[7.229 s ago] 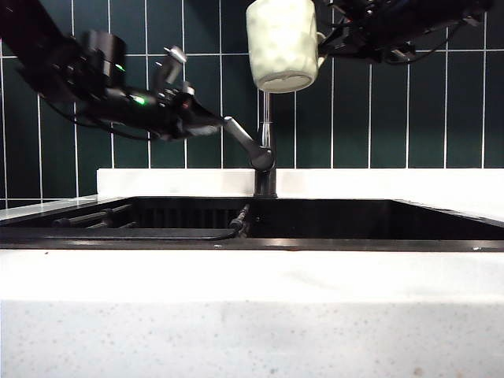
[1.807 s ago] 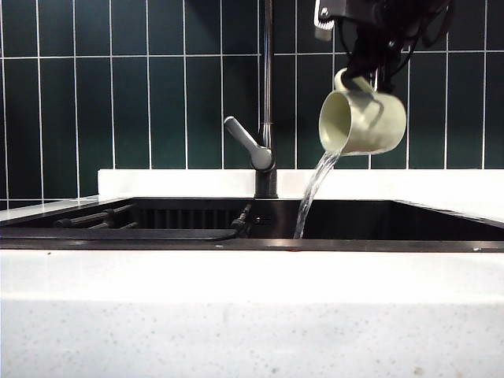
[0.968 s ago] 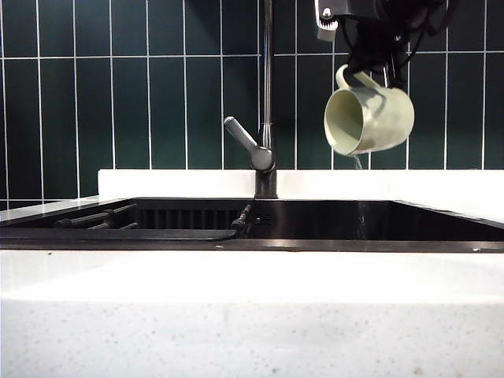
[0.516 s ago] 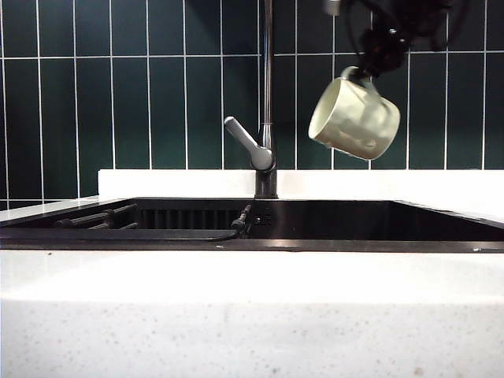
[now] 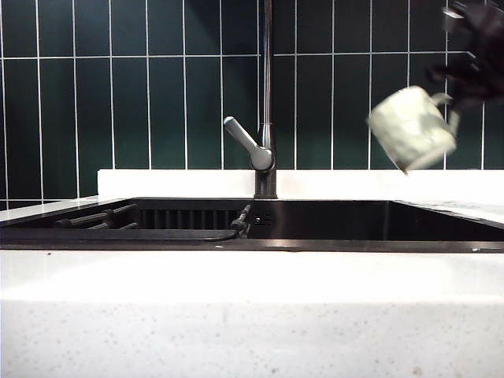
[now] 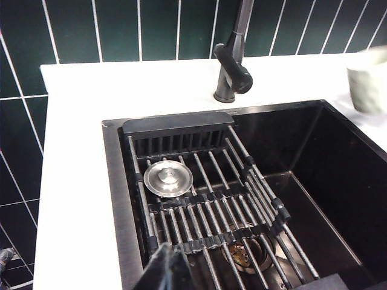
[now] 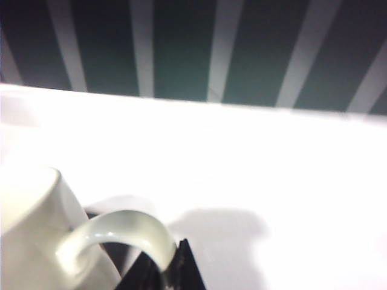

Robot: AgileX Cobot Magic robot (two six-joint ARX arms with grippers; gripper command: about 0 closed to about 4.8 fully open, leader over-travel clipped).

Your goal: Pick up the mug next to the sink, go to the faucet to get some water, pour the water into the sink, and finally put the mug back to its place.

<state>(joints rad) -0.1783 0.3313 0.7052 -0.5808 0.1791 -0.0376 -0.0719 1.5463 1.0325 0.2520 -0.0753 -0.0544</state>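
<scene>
The right gripper is showing as a blurred matte-black mass trailing dark cable loops, its black fingers ending in narrow wedge tips, while the left gripper is appearing as two slim black fingers pressed into one tapering point.

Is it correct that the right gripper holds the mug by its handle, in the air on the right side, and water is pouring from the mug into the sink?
Not quite. The right gripper does hold the mug by its handle, up at the right, but the exterior view shows no water leaving it; nothing falls into the sink.
</scene>
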